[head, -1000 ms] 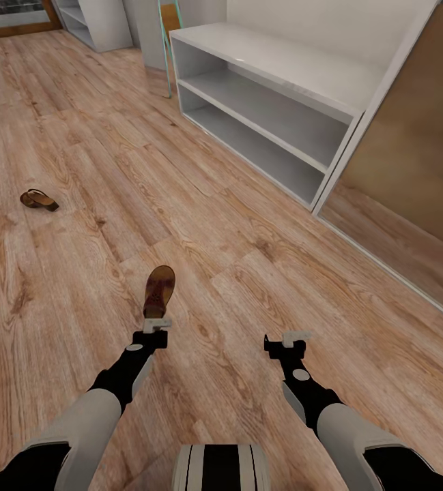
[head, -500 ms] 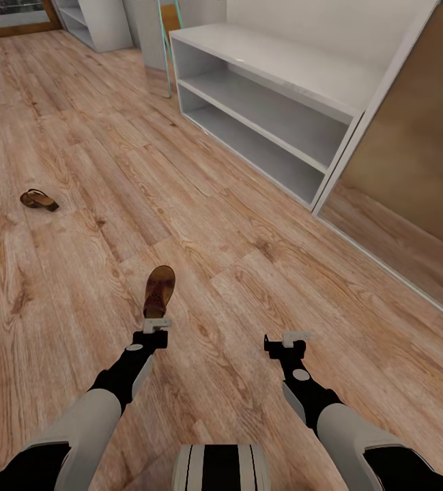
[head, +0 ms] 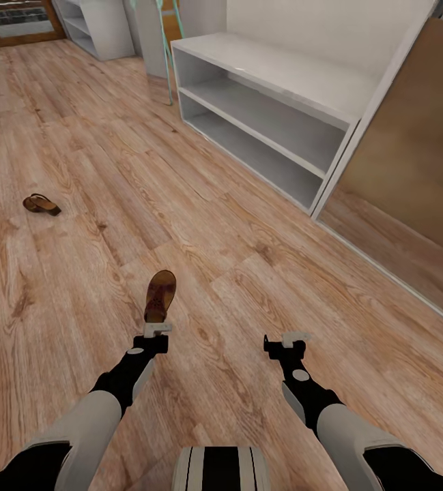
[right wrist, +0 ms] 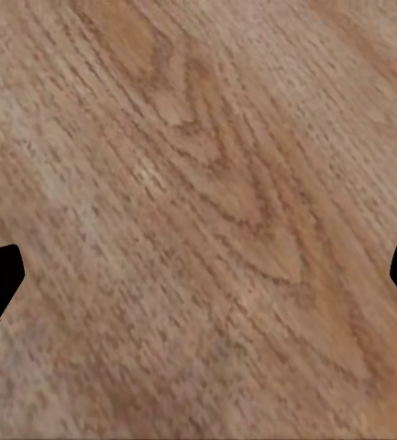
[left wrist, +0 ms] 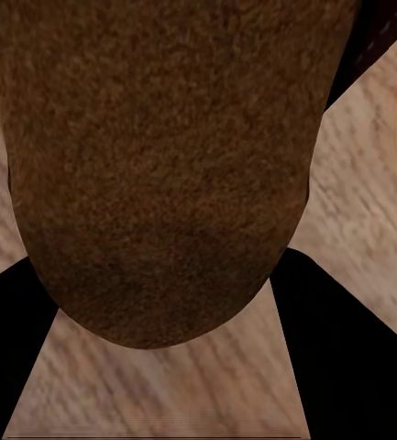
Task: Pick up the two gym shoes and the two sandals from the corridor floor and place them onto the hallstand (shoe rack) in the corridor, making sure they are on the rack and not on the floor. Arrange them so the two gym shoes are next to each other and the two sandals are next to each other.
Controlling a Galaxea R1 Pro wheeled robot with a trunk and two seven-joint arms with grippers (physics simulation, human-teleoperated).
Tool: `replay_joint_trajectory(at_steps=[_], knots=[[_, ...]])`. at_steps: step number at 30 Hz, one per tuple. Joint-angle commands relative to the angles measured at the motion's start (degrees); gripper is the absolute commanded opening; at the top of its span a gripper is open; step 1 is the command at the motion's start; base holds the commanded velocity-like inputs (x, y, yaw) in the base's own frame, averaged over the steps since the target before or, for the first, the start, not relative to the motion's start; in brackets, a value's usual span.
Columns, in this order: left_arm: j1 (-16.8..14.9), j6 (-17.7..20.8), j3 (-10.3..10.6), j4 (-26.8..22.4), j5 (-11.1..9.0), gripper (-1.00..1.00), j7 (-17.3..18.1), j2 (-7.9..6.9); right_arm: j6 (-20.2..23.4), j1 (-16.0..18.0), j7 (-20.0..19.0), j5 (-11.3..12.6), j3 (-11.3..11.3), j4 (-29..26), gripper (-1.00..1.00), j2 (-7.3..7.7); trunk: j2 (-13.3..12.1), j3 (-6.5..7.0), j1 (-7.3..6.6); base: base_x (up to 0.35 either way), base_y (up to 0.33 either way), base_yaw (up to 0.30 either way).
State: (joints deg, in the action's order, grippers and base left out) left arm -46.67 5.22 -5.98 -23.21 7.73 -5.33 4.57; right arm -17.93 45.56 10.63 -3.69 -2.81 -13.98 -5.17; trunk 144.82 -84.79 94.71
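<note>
One sandal [head: 160, 295] is pinched in the left gripper [head: 157, 328], held out in front of the robot above the corridor floor [head: 78, 157]; in the left wrist view its brown sole [left wrist: 161, 165] sits between the fingers. The 2nd sandal [head: 41, 204] lies on the floor, far to the left, well apart from the 1st. The hallstand [head: 276, 75] stands far right; its top & both shelves look bare. The right gripper [head: 287, 339] is spread wide, w/ nothing in it, over bare planks. Judgement: task is at an early stage, approx. nothing is placed yet. Left to do: carry this sandal to the rack, fetch the other, then the gym shoes.
</note>
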Motion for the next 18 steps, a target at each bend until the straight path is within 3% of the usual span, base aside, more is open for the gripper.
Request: replay_joint_trajectory(at_steps=[1,18], knots=[[0.0,0.0,0.0,0.1,0.0,-1.0,0.1,0.0,0.0,0.0,0.0,0.0,0.0,0.0,1.0,0.0,0.0,0.1,0.0,0.0,0.0,0.0],[0.0,0.0,-0.1,0.5,0.0,-1.0,0.1,-0.09,0.0,0.0,-0.1,0.0,0.0,0.0,1.0,-0.1,0.0,1.72,0.0,0.0,0.0,0.0]])
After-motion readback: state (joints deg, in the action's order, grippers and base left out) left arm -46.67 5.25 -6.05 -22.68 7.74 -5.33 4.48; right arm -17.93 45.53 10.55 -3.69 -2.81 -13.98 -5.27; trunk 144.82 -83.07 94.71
